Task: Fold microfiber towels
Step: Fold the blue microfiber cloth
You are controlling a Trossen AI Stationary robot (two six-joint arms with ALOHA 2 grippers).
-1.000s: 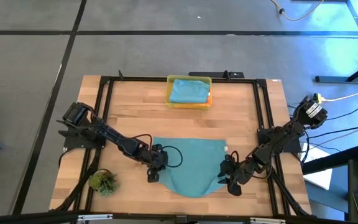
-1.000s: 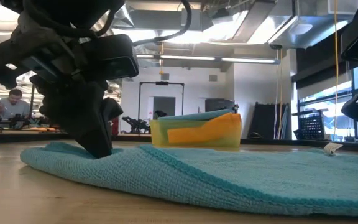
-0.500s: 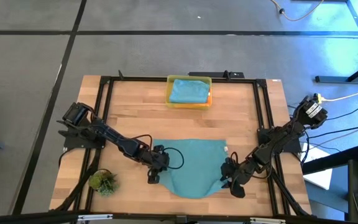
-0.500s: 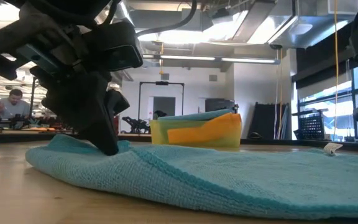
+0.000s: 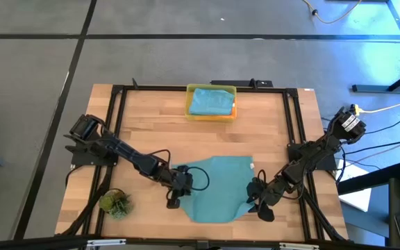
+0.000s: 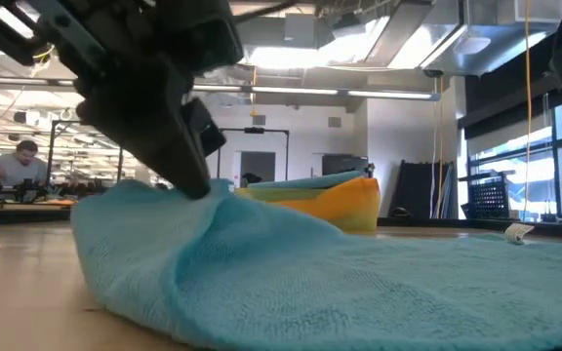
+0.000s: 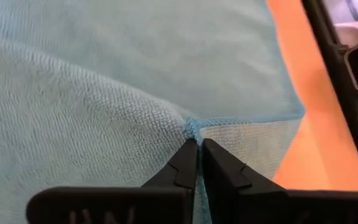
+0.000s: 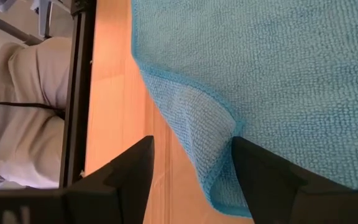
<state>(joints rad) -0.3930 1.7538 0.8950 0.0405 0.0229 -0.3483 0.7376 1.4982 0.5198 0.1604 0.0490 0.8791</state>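
Pinching teal towel point(image 7: 92, 93) (left pincer point(image 7: 196, 146))

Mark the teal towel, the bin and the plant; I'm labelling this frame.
Teal towel point(image 5: 217, 191), high view, middle of the cloth.
Bin point(image 5: 189, 104), high view, its left wall.
Plant point(image 5: 114, 203), high view, centre of the tuft.

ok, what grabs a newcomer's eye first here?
The teal towel spread at the table's near edge, its left side bunched up where the left tool pinches it shut. The right tool stands open over the towel's right corner. At the far edge, a yellow bin holds folded towels.
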